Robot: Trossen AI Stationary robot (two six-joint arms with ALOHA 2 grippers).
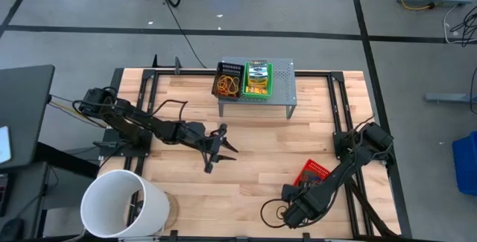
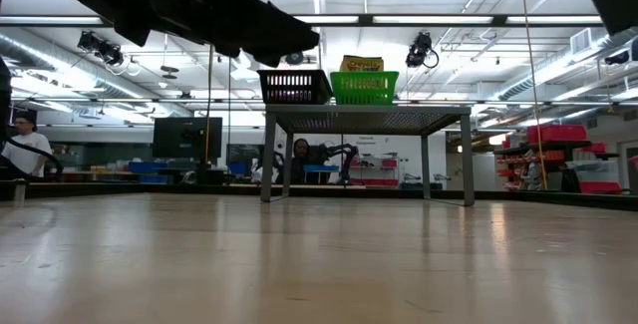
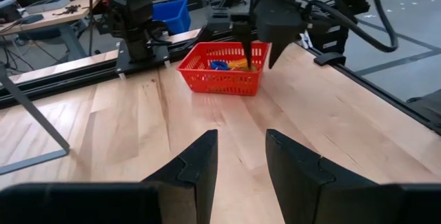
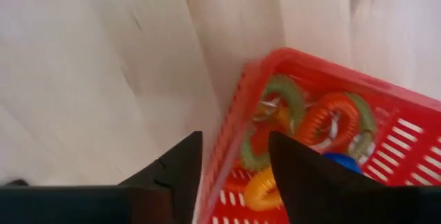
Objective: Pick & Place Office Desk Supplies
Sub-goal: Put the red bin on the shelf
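A red mesh tray (image 1: 314,171) (image 3: 224,69) rests on the table near its right side. It holds coloured rings (image 4: 324,124). My right gripper (image 3: 258,60) (image 4: 234,158) hangs over it, pointing down and open. One finger stands inside the tray's wall (image 4: 231,138) and one outside, and I see no touch. My left gripper (image 1: 216,151) (image 3: 241,158) hovers open over the table's middle, facing the red tray. A black tray (image 1: 227,82) with brown rubber bands and a green tray (image 1: 258,78) with a crayon box (image 2: 362,63) sit on the grey stand (image 1: 257,99).
A big white bucket (image 1: 119,201) stands at the table's near left corner. The grey perforated stand (image 2: 364,120) occupies the far middle on its thin legs. Black frame rails run along the table's left and right sides. Bare wood lies between the two grippers.
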